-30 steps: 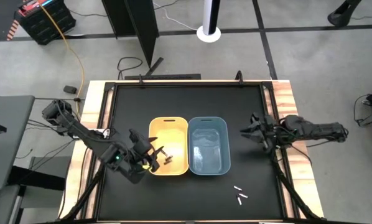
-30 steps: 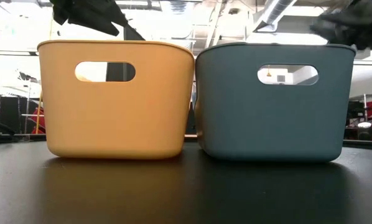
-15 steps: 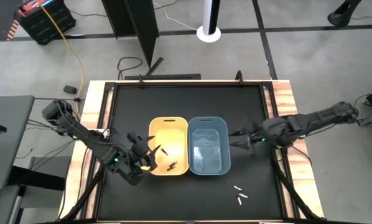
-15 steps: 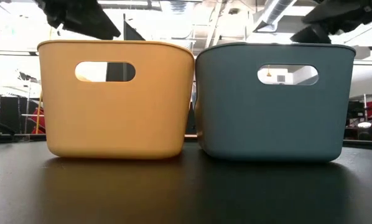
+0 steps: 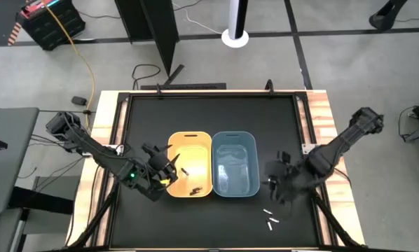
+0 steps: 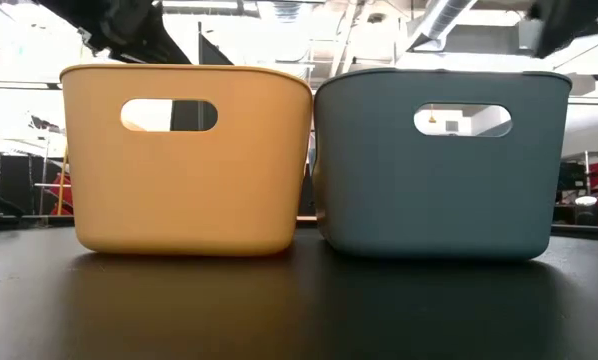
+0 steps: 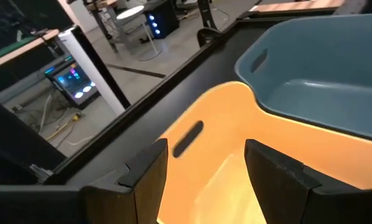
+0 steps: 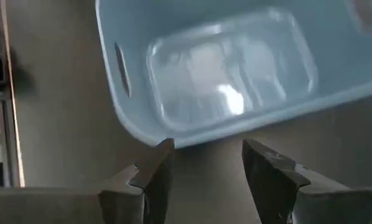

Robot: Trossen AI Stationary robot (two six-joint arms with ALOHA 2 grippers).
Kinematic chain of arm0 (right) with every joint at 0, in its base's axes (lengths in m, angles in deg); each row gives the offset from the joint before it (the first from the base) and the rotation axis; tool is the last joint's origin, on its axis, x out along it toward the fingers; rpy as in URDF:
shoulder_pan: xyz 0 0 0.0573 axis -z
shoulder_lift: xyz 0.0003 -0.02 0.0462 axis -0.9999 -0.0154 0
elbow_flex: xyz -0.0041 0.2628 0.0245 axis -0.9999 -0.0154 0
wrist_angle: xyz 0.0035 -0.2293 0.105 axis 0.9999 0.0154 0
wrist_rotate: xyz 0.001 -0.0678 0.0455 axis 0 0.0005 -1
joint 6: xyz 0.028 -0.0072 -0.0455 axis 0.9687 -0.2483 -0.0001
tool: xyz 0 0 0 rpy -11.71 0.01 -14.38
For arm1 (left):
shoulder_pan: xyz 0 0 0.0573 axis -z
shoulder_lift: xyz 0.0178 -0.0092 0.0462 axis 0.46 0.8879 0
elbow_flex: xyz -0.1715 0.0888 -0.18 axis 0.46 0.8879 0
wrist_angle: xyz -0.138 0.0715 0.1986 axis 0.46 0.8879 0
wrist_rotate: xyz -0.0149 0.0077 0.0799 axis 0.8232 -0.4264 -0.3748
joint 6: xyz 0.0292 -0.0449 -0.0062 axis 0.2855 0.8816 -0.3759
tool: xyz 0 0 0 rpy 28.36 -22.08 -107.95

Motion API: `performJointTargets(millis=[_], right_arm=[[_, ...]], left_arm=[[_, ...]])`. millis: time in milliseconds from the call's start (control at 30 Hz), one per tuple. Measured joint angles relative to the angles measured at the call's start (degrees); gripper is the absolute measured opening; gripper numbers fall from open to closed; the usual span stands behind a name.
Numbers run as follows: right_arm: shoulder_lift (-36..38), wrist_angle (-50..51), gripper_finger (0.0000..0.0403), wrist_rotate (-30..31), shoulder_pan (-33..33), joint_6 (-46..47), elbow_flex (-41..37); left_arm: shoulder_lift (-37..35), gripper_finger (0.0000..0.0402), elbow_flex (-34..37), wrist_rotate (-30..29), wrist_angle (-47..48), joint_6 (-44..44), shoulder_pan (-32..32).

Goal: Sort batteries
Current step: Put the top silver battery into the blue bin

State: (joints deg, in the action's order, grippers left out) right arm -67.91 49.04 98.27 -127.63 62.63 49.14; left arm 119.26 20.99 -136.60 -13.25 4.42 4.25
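Blue bin interior blurred, right pincer smeared, fingers apart

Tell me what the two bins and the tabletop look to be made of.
Yellow bin: likely molded plastic, matte, with rounded corners and a cut-out handle. Blue bin: the same, its floor glossy with glare in the right wrist view. Tabletop: dark, faintly reflective sheet, material unclear.
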Motion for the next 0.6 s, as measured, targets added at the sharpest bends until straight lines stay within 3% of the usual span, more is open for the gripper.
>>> performJointTargets(millis=[100,300,600], right_arm=[[-3.4,4.2,0.0224,0.0,-4.7,10.8,1.3],[-10.1,3.6,0.0251,-1.7,-11.3,26.2,1.3],[-21.5,-5.2,0.0253,-5.6,-13.2,29.3,1.3]], left_arm=[[-1.1,0.0207,0.0,0.0,-0.8,-1.4,-1.1],[-1.7,0.0207,0.0,-0.1,-1.6,-5.2,-1.6],[-2.1,0.0207,-0.1,-0.1,-11.1,-15.9,-4.3]])
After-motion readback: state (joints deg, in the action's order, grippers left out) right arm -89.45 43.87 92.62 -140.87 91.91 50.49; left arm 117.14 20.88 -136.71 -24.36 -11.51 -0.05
